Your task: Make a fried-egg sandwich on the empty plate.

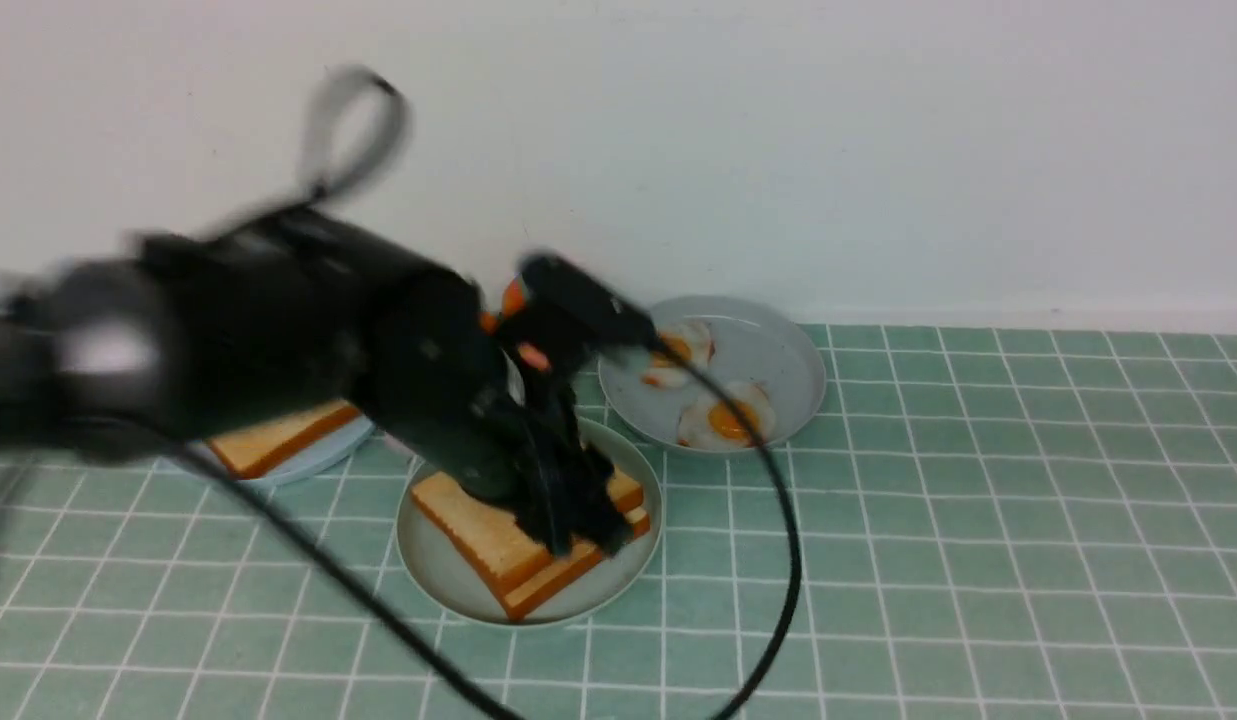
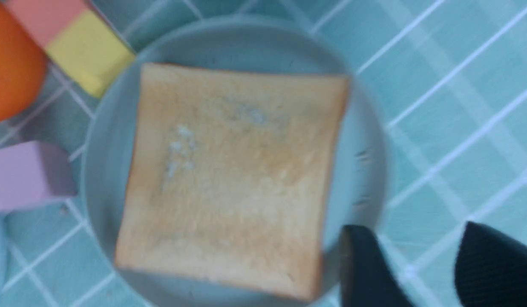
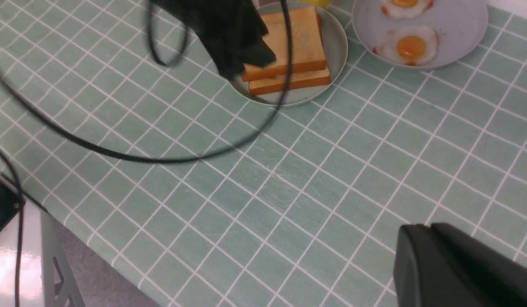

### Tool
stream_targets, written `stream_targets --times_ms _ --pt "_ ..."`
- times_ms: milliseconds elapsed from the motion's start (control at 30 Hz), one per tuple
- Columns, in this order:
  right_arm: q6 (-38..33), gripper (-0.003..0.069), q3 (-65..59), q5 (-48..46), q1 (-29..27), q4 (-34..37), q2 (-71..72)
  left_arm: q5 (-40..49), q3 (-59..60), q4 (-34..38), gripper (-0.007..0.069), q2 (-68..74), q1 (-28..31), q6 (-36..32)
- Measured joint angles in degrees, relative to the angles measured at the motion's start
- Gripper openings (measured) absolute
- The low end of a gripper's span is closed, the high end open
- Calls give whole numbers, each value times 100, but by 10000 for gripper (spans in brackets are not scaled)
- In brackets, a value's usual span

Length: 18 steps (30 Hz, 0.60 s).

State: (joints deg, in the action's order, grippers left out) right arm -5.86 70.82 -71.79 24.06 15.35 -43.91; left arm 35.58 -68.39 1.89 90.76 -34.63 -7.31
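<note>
The mint-green empty plate (image 1: 438,570) now carries two golden toast slices, the upper slice (image 1: 478,530) lying askew on the lower one (image 1: 548,590). Nothing shows between them. In the left wrist view the top toast (image 2: 233,179) fills the plate (image 2: 357,128). My left gripper (image 1: 578,535) hangs just over the stack's right edge, open (image 2: 416,260), with nothing between its fingers (image 2: 365,268). Two fried eggs (image 1: 723,418) lie on the grey plate (image 1: 768,350) behind. My right gripper (image 3: 421,238) is shut and empty, well back over bare cloth.
A pale blue plate (image 1: 318,455) at the left holds another toast slice (image 1: 278,440). An orange ball (image 2: 12,68), a pink-and-yellow block (image 2: 76,42) and a purple block (image 2: 29,175) sit by the mint plate. A black cable (image 1: 778,560) loops across the cloth. The table edge (image 3: 76,230) is near.
</note>
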Motion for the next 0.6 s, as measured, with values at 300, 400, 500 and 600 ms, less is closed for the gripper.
stream_targets --times_ms 300,400,500,600 --pt "201 45 -680 46 0 -612 1054 -898 1768 616 -13 -3945 0 292" --pt "465 45 -1085 186 0 -808 1497 -1366 2698 1029 -13 -4921 0 292" --pt "727 25 -1504 369 0 -917 1974 -1970 3747 1405 -13 -5886 0 292" --pt "1065 -6 -2079 716 0 -1039 2514 -2676 4855 1599 -13 -6880 0 292"
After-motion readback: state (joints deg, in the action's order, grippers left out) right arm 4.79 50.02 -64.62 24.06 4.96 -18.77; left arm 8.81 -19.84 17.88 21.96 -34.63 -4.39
